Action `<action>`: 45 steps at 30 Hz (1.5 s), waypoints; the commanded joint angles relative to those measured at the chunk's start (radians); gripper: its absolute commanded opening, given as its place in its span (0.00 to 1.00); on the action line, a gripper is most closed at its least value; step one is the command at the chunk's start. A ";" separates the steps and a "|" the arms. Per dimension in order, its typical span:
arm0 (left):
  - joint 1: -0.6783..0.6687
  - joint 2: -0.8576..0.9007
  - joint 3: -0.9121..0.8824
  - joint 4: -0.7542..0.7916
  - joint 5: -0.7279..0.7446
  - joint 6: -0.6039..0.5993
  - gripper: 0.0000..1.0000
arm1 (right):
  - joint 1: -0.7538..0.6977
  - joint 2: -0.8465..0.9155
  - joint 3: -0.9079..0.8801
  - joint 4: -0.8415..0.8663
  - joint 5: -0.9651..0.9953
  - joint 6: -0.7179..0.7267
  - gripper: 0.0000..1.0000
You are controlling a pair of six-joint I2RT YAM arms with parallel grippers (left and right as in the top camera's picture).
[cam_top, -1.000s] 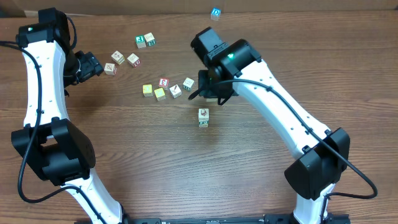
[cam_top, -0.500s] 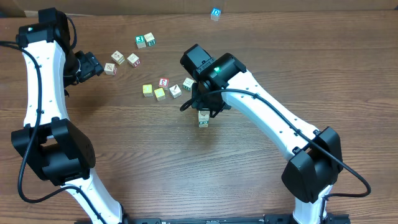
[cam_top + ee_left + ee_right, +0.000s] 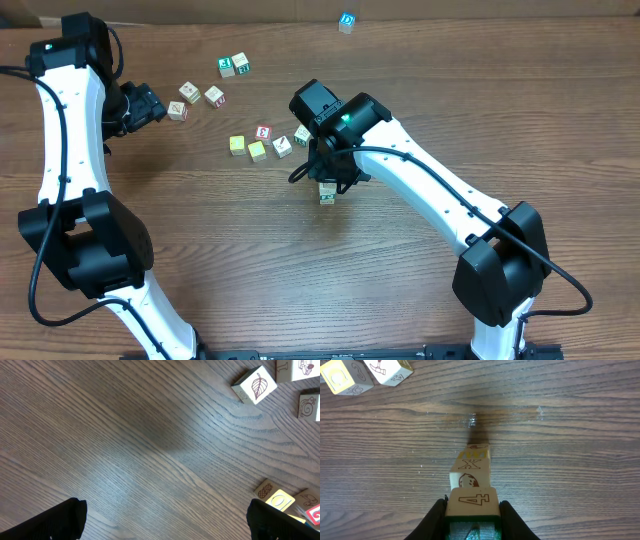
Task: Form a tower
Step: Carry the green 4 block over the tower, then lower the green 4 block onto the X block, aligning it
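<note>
The tower (image 3: 327, 193) stands mid-table as a short stack of small wooden cubes. In the right wrist view the tower (image 3: 471, 466) shows an "X" face and a face with a brown picture. My right gripper (image 3: 472, 510) is shut on a green-edged cube marked "4" (image 3: 472, 501), held straight over the stack's top. I cannot tell whether that cube rests on the stack. From overhead the right gripper (image 3: 328, 174) hides the held cube. My left gripper (image 3: 150, 103) stays far left, open over bare wood, its black fingertips (image 3: 55, 522) at the frame's bottom corners.
Several loose cubes lie behind and left of the tower: a row (image 3: 260, 145), a pair (image 3: 234, 66) and three near the left gripper (image 3: 192, 98). A blue cube (image 3: 346, 21) sits at the far edge. A leaf cube (image 3: 254, 385) shows in the left wrist view.
My right arm has swung left and toward the front with the "4" cube, from beside the stack to directly over it. The left arm has not moved.
</note>
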 commanded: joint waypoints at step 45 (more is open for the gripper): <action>-0.002 -0.015 0.013 0.001 0.002 0.005 0.99 | 0.053 0.016 -0.004 0.030 0.119 0.019 0.23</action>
